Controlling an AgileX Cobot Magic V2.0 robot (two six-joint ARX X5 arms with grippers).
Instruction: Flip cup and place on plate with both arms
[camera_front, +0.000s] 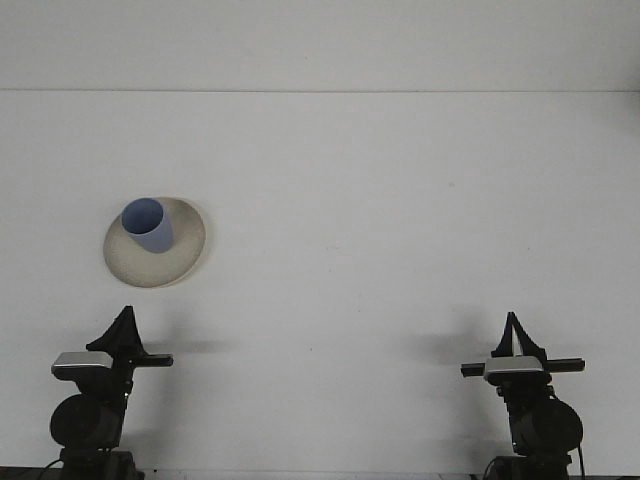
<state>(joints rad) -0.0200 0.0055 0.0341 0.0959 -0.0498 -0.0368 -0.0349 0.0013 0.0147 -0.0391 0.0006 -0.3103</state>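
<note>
White table (400, 200); cup (148, 224) beyond left claw (125, 322).

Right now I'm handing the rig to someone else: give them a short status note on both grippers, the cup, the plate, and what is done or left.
Left gripper: parked near the table's front-left edge, holding nothing, clear of the plate.
Right gripper: parked at front right, holding nothing, far from the cup.
Blue cup: standing mouth-up on the beige plate, toward its back-left part.
Plate: left half of the table, ahead of the left gripper.
Done: cup looks flipped upright and is on the plate; both arms are back.
Left: apparently nothing; just confirm the cup sits steady.
</note>
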